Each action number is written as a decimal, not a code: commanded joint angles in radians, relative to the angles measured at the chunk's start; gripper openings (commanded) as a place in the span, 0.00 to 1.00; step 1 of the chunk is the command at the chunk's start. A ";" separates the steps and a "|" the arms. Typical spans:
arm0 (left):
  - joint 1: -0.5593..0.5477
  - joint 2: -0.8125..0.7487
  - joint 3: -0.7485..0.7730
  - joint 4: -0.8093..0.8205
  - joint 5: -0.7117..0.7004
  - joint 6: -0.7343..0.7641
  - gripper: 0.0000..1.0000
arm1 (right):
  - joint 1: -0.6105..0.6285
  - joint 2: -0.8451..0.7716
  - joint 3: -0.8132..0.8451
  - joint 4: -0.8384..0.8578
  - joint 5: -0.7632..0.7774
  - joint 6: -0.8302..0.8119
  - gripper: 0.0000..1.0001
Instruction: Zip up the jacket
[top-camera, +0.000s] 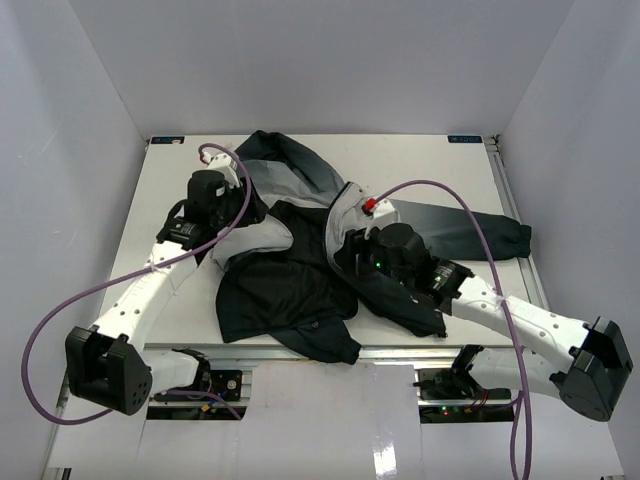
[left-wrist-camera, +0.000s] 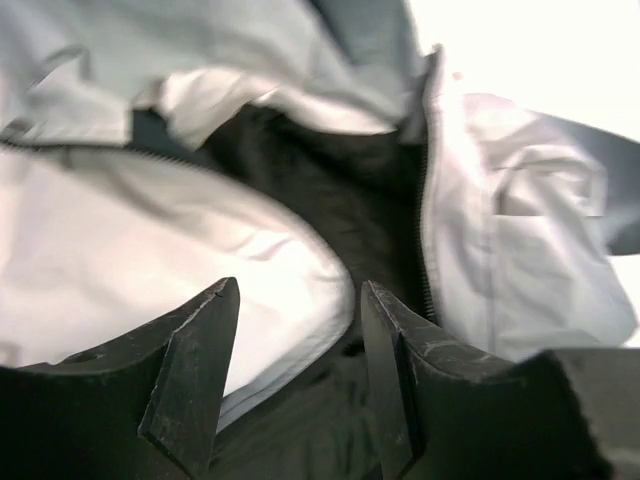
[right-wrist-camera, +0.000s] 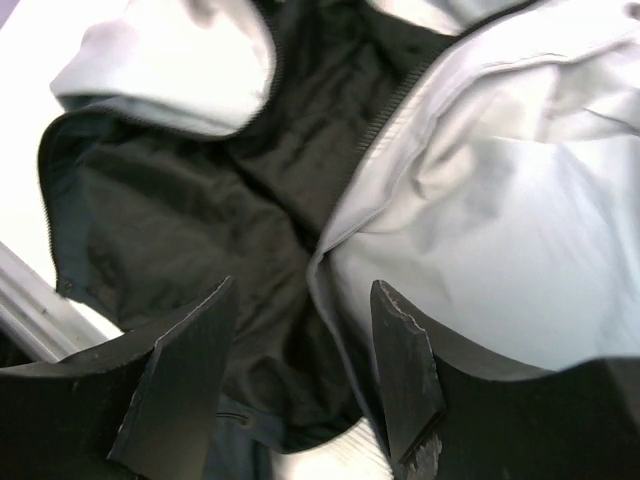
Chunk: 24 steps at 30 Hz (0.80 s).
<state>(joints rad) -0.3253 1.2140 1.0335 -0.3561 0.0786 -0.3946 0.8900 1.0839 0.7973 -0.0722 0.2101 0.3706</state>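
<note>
Fabric lies spread open across the white table (top-camera: 420, 155): the jacket (top-camera: 290, 290) sits mid-table, front unzipped, its black lining (right-wrist-camera: 190, 220) showing between pale grey panels. The left gripper (left-wrist-camera: 300, 370) hovers over the left panel, jaws parted and holding nothing. The right gripper (right-wrist-camera: 300, 370) hangs likewise over the right panel, jaws apart and empty. The cloth looks light, limp and probably slippery, so it should bunch if dragged. The best hold is likely the panel edges beside the zipper teeth (right-wrist-camera: 385, 115), pinched near their bottom ends.

jacket (top-camera: 280, 290) 1 | hands 2: left hand (left-wrist-camera: 300, 375), right hand (right-wrist-camera: 303, 380) | purple cables (top-camera: 440, 186) 2 | table (top-camera: 400, 160) 1
</note>
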 joint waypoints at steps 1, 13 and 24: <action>0.062 0.031 -0.005 -0.120 -0.044 -0.007 0.62 | 0.163 0.063 0.054 0.057 0.040 -0.034 0.62; 0.389 0.128 -0.090 -0.075 0.134 -0.047 0.57 | 0.602 0.502 0.349 0.039 0.451 -0.035 0.59; 0.488 0.107 -0.195 -0.057 0.187 -0.048 0.62 | 0.685 0.929 0.731 -0.055 0.523 0.086 0.69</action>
<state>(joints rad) 0.1336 1.3314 0.8948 -0.4304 0.2126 -0.4360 1.5637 1.9090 1.3883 -0.0831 0.6467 0.3761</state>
